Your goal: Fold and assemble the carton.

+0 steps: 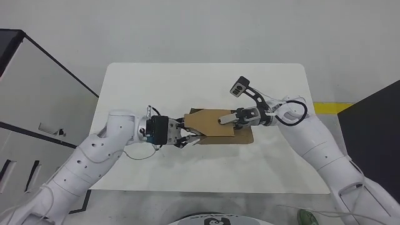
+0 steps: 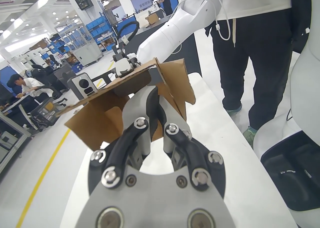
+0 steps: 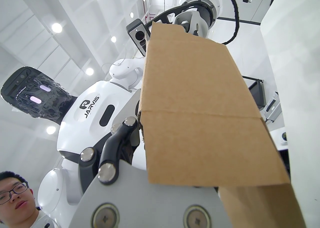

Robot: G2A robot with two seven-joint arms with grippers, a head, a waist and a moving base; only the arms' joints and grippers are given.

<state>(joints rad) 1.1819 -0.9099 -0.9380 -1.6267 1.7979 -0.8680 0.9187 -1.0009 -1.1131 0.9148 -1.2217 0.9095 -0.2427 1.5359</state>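
Item under inspection: one brown carton point(image 1: 209, 124), near the centre of the white table point(image 1: 206, 81). It is partly opened. The top panel is broad and flat, with a lower panel showing beyond it toward 4 o'clock. Loose flaps stand out at the 9 o'clock end. Whether its underside rests on the table cannot be determined.

The left gripper point(image 1: 187, 140) is at the carton's 8 o'clock corner. The jaws are drawn almost together, with their tips reaching into the carton's open end.

The right gripper point(image 1: 226, 120) is at the 3 o'clock edge of the top panel, in contact with the cardboard. The carton wall covers it in its own wrist view, but it is clamped on the cardboard.
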